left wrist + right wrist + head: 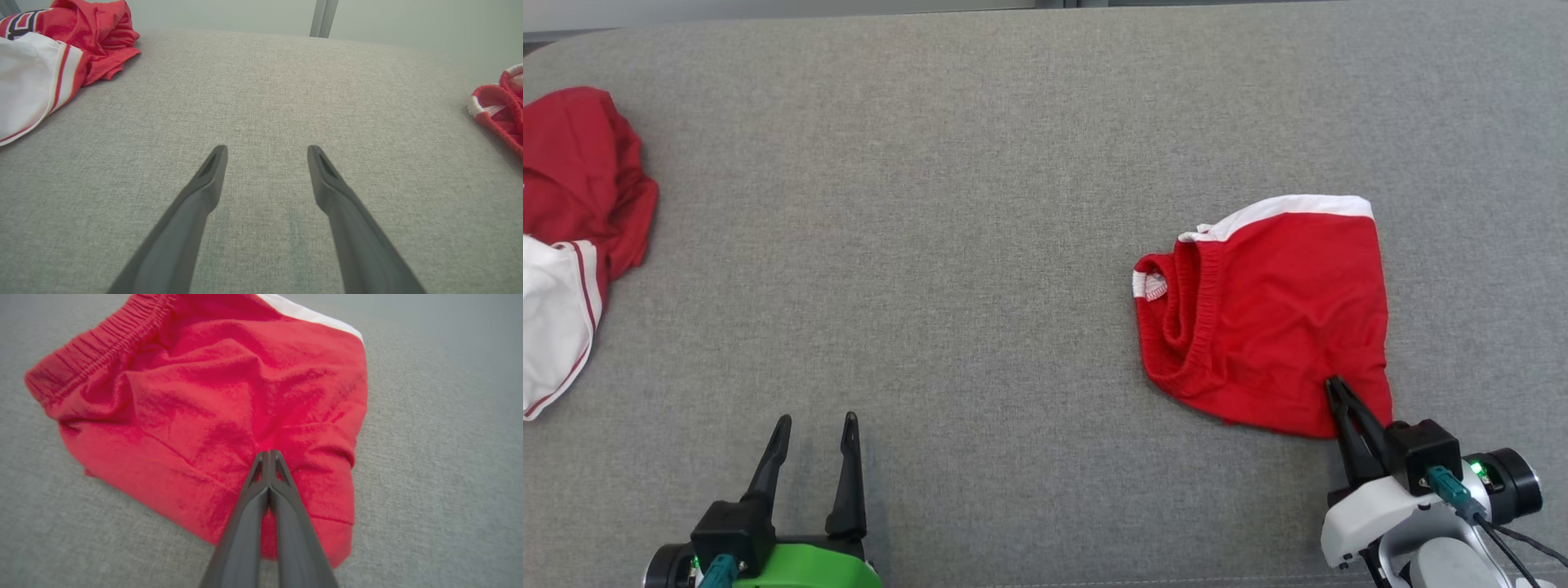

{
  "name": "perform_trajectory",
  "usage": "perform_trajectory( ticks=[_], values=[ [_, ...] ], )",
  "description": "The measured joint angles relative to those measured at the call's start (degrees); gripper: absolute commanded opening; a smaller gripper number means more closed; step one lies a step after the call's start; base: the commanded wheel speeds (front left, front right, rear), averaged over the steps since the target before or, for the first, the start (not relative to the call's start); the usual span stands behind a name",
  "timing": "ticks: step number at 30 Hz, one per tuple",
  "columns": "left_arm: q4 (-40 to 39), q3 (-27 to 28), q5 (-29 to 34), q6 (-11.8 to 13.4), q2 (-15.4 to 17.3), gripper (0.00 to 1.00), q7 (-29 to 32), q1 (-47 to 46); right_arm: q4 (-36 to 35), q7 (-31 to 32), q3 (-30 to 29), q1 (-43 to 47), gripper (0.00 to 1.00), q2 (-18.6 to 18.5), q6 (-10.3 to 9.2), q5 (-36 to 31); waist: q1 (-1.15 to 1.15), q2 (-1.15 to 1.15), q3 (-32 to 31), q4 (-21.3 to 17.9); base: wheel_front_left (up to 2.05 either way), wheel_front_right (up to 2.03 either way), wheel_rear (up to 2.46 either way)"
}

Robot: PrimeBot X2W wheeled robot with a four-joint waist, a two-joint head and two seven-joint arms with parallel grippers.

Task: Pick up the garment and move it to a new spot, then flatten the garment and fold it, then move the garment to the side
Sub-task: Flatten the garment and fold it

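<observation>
- We see the garment (574,196) bunched in a heap at the far left edge of the grey padded surface (980,180), its red body crumpled toward the back and a white panel with thin red stripes spilling toward the front
- In the left wrist view the garment (61,45) lies at the upper left, with black white-outlined lettering peeking out at its top corner
- Our left gripper (816,418) hangs over bare surface at the lower left, well apart from the garment; its two fingers are spread wide and hold nothing (267,149)
- A smaller pair of red shorts (1274,310) lies on the right side, with a gathered waistband on its left and a white band along its far edge
- Our right gripper (1334,382) has its fingers pressed tight together, tips resting on the shorts' near edge
- From the right wrist, creases in the shorts (196,396) run toward those tips (269,453); we cannot tell whether cloth is caught between them
</observation>
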Motion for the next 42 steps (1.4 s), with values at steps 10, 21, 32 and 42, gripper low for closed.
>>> perform_trajectory(
  ticks=[10, 21, 32, 42],
  values=[
    [-1.27, 0.79, -1.01, 0.31, 0.00, 1.00, 0.00, 2.11, -15.57, 0.08, -3.45, 8.20, 1.00, -0.37, 0.00, 0.71, 0.00, 0.00, -4.16, 0.06, 0.00, 0.00, 0.00],
    [-1.59, 1.48, -0.74, -0.57, 0.01, 1.00, 0.00, 3.67, -19.51, 0.08, -9.62, 11.92, 1.00, 1.10, 0.00, 0.96, 0.00, 0.00, -8.59, -0.03, 0.00, 0.00, 0.00],
    [-3.92, 1.46, -0.74, -1.47, 0.01, 1.00, 0.00, 3.98, -12.59, 0.08, -13.21, 12.18, 1.00, 0.33, 0.00, 1.37, 0.00, 0.00, -12.30, -0.23, 0.00, 0.00, 0.00],
    [-4.30, 1.85, -0.71, -1.92, 0.00, 1.00, 0.00, 4.81, -10.93, 0.08, -13.94, 11.77, 1.00, 0.55, 0.00, 0.69, 0.00, 0.00, -13.56, 1.19, 0.00, 0.00, 0.00]
  ],
)
